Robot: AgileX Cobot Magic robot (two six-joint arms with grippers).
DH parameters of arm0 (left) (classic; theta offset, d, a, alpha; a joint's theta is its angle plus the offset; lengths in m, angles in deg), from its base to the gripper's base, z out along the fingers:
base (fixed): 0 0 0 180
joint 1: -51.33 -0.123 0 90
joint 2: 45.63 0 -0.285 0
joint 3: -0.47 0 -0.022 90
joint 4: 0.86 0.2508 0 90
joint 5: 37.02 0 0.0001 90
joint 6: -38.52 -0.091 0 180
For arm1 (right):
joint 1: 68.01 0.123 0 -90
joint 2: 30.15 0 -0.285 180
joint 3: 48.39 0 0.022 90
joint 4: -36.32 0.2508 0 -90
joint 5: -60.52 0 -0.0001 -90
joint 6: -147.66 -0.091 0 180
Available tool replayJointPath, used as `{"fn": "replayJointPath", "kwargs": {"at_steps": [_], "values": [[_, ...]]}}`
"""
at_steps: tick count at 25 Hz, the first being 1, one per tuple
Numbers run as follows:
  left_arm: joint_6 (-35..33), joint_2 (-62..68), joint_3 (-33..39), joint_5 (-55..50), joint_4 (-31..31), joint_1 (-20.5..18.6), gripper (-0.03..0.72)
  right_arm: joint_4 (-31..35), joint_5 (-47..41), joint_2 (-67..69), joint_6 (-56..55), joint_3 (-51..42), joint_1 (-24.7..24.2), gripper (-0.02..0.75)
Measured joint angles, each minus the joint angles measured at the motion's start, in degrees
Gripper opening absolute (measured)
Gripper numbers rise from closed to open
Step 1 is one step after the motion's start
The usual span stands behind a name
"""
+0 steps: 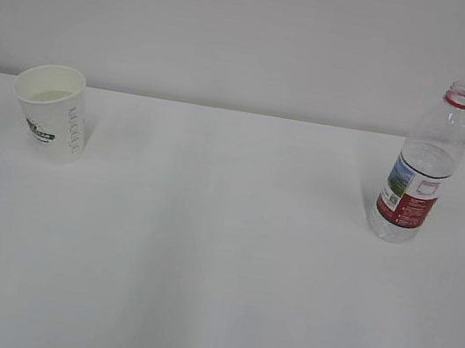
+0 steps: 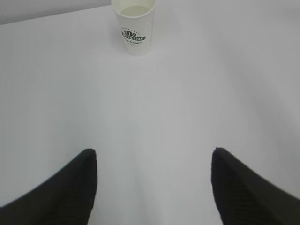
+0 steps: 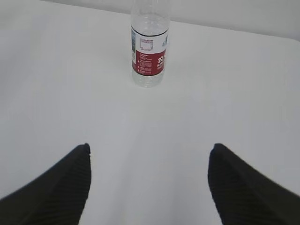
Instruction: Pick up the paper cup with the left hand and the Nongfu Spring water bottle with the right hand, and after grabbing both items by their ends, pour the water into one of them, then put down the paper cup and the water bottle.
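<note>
From the front, the cup stands upright at the far left of the white table, and the bottle stands upright, uncapped, at the far right, well apart from it. No arm shows here. Over to the left wrist: the left gripper hangs above the table, fingers spread wide on nothing, cup straight ahead. Right wrist now: the right gripper has its fingers wide apart too, empty, bottle dead ahead.
</note>
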Motion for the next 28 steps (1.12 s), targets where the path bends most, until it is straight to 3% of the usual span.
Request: {"fn": "replayJointPath", "kwargs": {"at_steps": [17, 25, 28], "values": [[0.13, -12.28, 7.58, -0.57, 0.00, 0.00, 0.538, 1.66, -6.27, -4.18, 0.12, 0.84, 0.00, 0.570], [0.23, -13.91, 11.05, 3.10, -2.79, 0.00, 0.534, 1.66, -6.38, -4.18, 1.22, 0.84, 0.00, 0.569], [0.23, -13.91, 11.25, 3.10, -2.79, 0.00, 0.534, 2.43, -2.70, -4.18, 1.81, 0.40, 0.00, 0.569]]}}
